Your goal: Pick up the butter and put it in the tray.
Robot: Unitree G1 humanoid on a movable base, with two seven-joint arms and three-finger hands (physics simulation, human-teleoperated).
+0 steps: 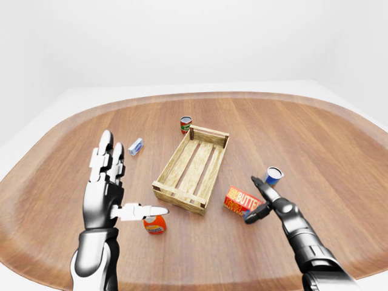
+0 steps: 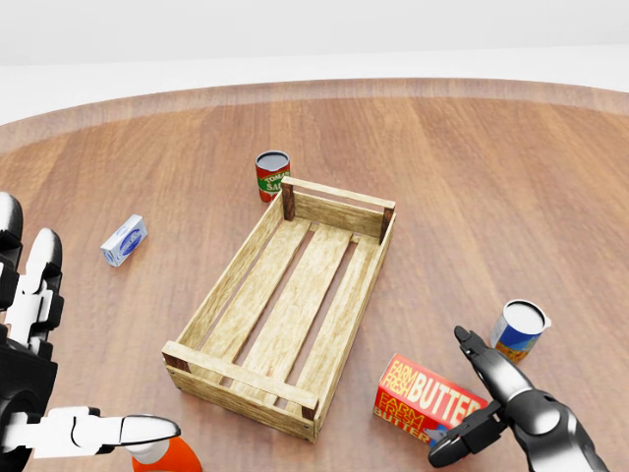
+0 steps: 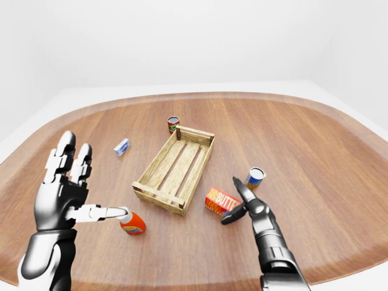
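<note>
A broad wooden table [image 1: 339, 151] with a rounded edge fills the eye views, white floor and walls beyond it. Near its middle lies the tray [image 2: 257, 258], a slatted wooden crate set on a diagonal, nothing inside it.

The left hand [image 1: 106, 194] is raised to the left of the tray in the left-eye view, well apart from it, upright with fingers [image 1: 104, 154] pointing straight up and the thumb pointing toward the tray; it grips nothing. The right hand [image 2: 511, 403] reaches in from the lower right, on the tray's right side. Its fingers are open: one stretches upward, and the dark thumb touches or nearly touches the near right corner of the butter, without closing round it.

The butter [image 2: 425, 397], a red and yellow box lying flat, sits on the table just beside the tray's lower right corner, outside it.

A red-labelled can [image 2: 272, 175] stands upright at the tray's top left corner, almost touching. A blue-and-white can [image 2: 519, 329] stands right of the tray, beyond the butter. An orange bottle [image 3: 132, 224] lies lower left of the tray, under the left thumb. A small blue-and-white packet [image 2: 124, 240] lies to the tray's left, well apart.
</note>
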